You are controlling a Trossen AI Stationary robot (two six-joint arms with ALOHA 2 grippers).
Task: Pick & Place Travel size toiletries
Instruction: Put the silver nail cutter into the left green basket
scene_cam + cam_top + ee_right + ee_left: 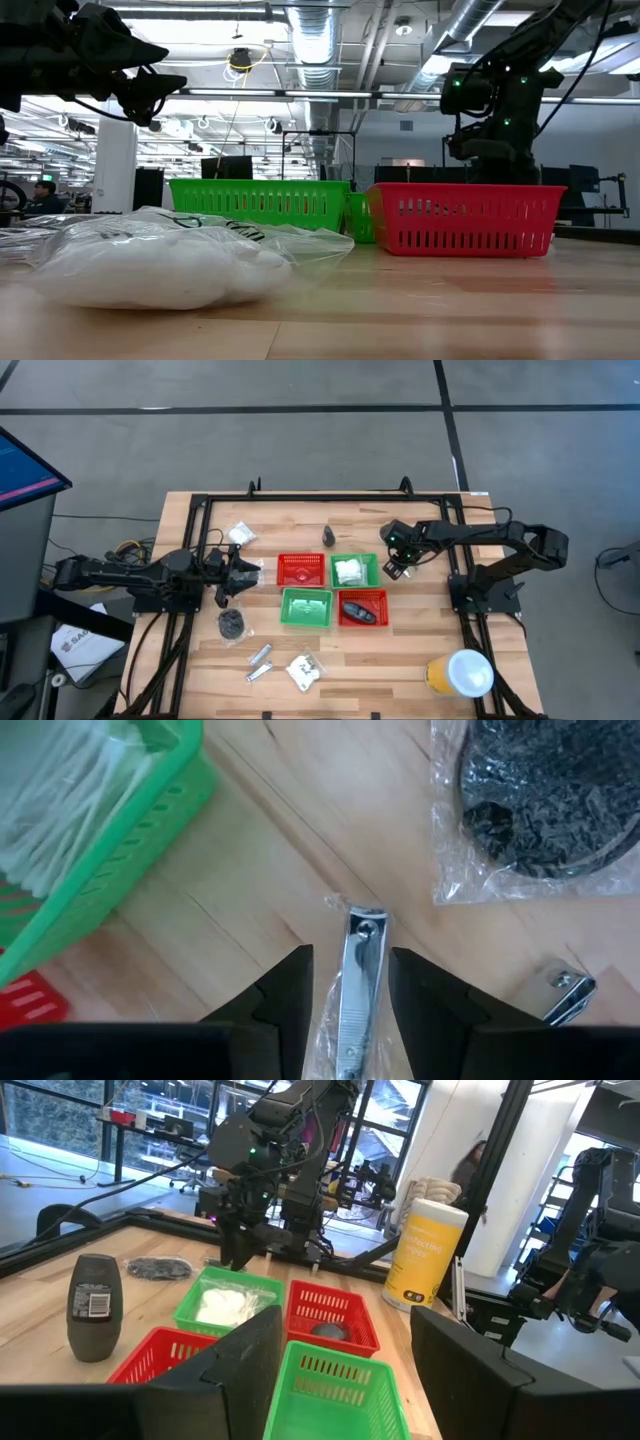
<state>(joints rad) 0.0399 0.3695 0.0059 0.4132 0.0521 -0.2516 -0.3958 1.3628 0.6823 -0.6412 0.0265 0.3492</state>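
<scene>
My right gripper (399,563) points down beside the far green basket (355,571), which holds a white packet (349,570). It is part open around a thin silver piece in clear wrap (362,970). On the table beyond it lie a black coiled piece in a bag (545,800) and another silver piece (565,990). A dark mini bottle (329,537) stands at the back. Another dark item (362,610) lies in the near red basket. My left gripper (240,575) hovers open and level, left of the baskets. My right gripper has the wrapped silver piece between its two fingers, which stand apart at its long sides (330,1020). The fingers come from above and lie along the piece. Its free end (366,920) sticks out past the fingertips; I cannot tell whether it touches the table.
A red basket (300,569) and a green basket (306,607) stand in the middle. White packets (240,534) (305,671), a black coil (232,624) and silver pieces (260,660) lie on the left half. A yellow tub (460,673) stands near right.
</scene>
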